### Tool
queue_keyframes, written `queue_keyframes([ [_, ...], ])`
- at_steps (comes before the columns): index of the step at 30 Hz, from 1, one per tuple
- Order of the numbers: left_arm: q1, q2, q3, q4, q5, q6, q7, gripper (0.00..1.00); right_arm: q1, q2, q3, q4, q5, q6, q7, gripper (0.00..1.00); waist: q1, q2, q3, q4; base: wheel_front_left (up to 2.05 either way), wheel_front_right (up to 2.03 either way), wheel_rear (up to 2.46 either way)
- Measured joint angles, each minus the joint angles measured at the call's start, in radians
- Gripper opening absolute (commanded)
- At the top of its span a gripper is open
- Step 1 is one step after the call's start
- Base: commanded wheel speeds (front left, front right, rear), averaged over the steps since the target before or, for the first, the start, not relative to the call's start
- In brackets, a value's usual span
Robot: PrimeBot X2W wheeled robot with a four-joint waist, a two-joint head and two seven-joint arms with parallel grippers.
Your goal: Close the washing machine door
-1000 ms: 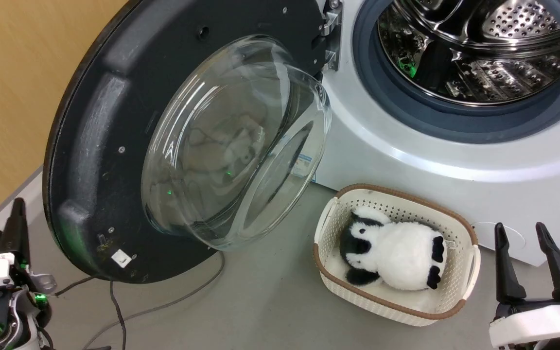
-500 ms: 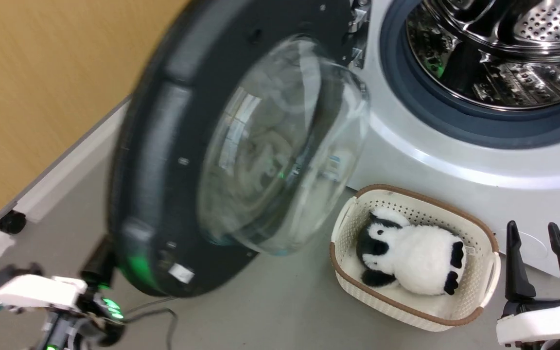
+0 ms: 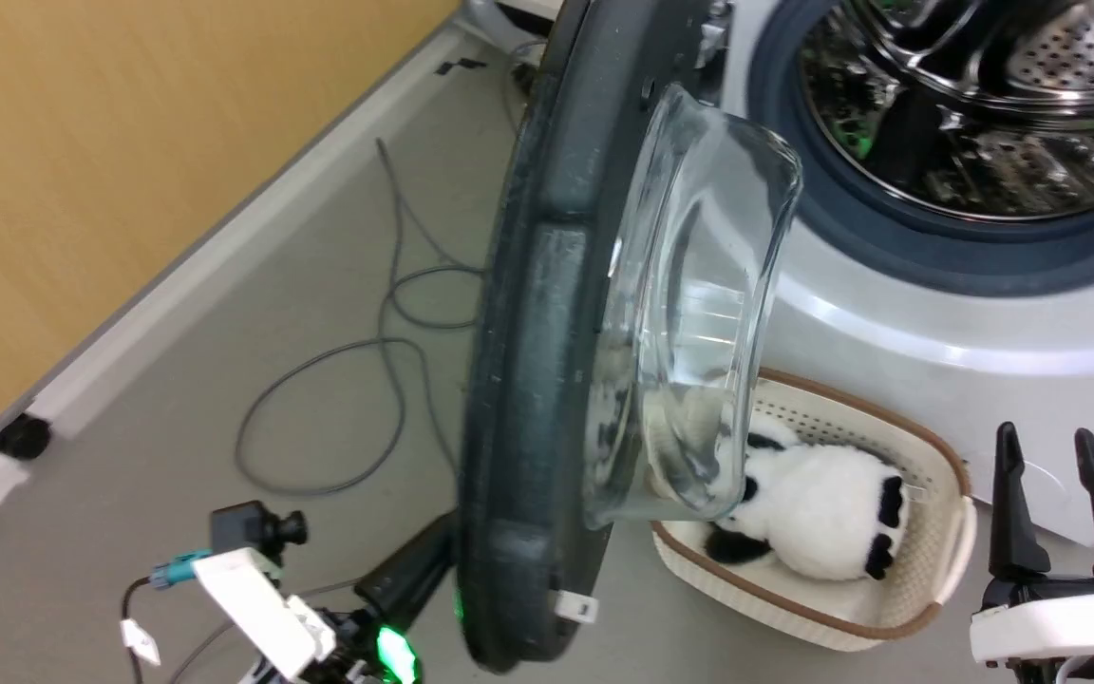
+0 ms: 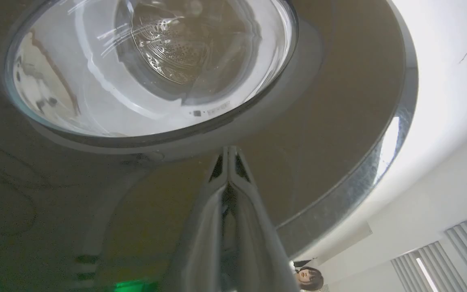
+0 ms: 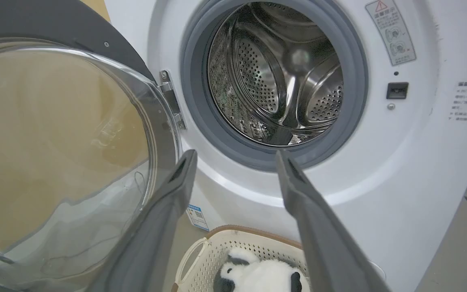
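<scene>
The washing machine door [image 3: 528, 380] stands swung out from the washing machine [image 3: 889, 313], hinged at the left side of the porthole and seen nearly edge-on from the head view. Its black rim runs from the top of that view down toward the floor [image 3: 177, 456]. Its clear glass bowl [image 3: 699, 313] bulges to the right, toward the white front panel, and overlaps the near end of the basket [image 3: 927, 456] in that view. The opening is uncovered, with the grey gasket [image 3: 889, 237] and the perforated steel drum [image 3: 965, 95] in plain sight.

The left gripper [image 4: 228, 151] has its two fingers pressed together with nothing between them. In the left wrist view their tips lie against the door's outer face, just below the round window. From the head view one dark finger reaches up to the lower outer edge of the rim, with a green light glowing beside it.

The right gripper [image 3: 1046, 437] rests at the lower right with its fingers spread apart, holding nothing and well clear of the door. Its own camera looks between them at the drum, the metal hinge [image 5: 171, 97] and a small blue sticker [image 5: 196, 217].

A plush panda [image 3: 822, 522] lies in the basket on the floor, just before the machine. A grey cable [image 3: 395, 380] loops across the floor to the left of the door, beside a wooden panel [image 3: 129, 142]
</scene>
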Motion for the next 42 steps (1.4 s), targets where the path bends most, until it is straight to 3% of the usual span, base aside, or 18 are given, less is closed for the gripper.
queue_keyframes([
  [8, 0.002, 0.002, -0.15, -0.054, 0.01, 0.0, -0.031, 0.0, -0.005, 0.001, 0.016, 0.008, 0.011, 0.0, -0.004, 1.0, 0.0, 0.0, -0.004, -0.096, 0.0, 0.0, 0.0],
  [16, -0.066, 0.002, -0.27, -0.062, 0.011, 0.0, -0.139, 0.0, -0.019, 0.002, 0.014, 0.009, 0.014, 0.0, -0.004, 1.0, -0.0001, 0.0, 0.006, -0.236, 0.0, 0.0, 0.0],
  [28, -0.211, 0.0, -0.446, 0.095, 0.071, 0.0, -0.359, 0.0, -0.028, 0.002, 0.037, 0.015, 0.035, 0.0, -0.004, 1.0, 0.0, 0.0, 0.024, -0.409, 0.0, 0.0, 0.0],
  [34, -0.24, 0.0, -0.501, 0.154, 0.201, 0.0, -0.45, 0.0, -0.028, 0.002, 0.067, 0.009, 0.046, 0.0, -0.004, 1.0, 0.0, 0.0001, 0.011, -0.429, 0.0, 0.0, 0.0],
  [36, -0.246, 0.03, -0.513, 0.164, 0.278, 0.0, -0.52, 0.0, -0.027, 0.002, 0.07, 0.006, 0.047, 0.0, -0.004, 1.0, 0.0, 0.0001, 0.002, -0.429, 0.0, 0.0, 0.0],
  [42, -0.282, 0.154, -0.554, 0.269, 0.551, 0.0, -0.872, 0.0, -0.024, 0.002, 0.077, -0.004, 0.053, 0.0, -0.004, 1.0, 0.0, 0.0, -0.025, -0.42, 0.0, 0.0, 0.0],
])
